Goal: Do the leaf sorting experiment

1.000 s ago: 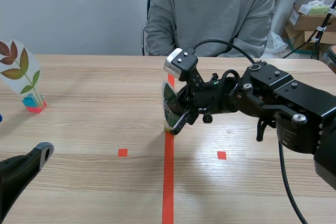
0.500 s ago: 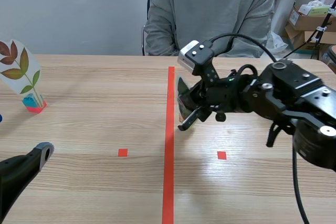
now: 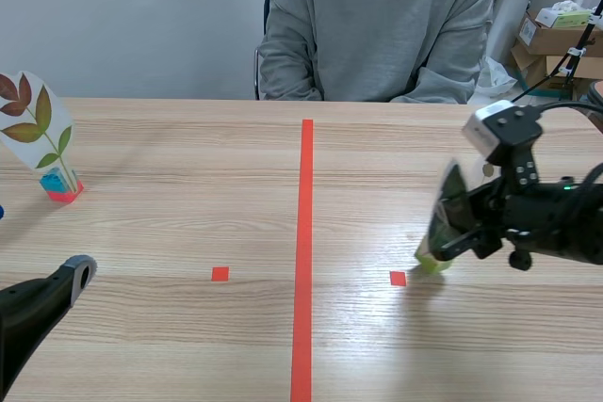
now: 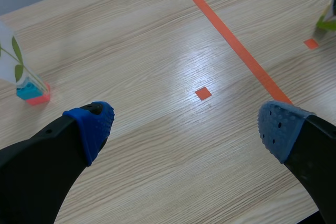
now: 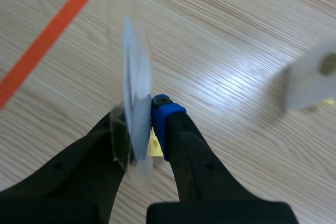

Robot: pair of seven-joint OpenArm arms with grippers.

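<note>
Pinching a leaf card (image 5: pixel 135 108) edge-on in the right end effector (image 5: pixel 143 124), clamping low, close to its green base (image 3: pixel 431 259) — likely for keeping it upright while setting it down farther to the right, past the tape square (image 3: pixel 398 278). Base touching the surface (image 3: pixel 188 214) or hovering just above: not showing clearly. Blurring in the wrist view, hiding the leaf itself. Holding the left end effector (image 4: pixel 186 124) wide open on nothing, high over the surface — seemingly waiting. Standing well ahead of its left finger, a second card (image 3: pixel 36 129), probably already sorted. Sitting across, a person (image 3: pixel 377 35), hands hidden.
</note>
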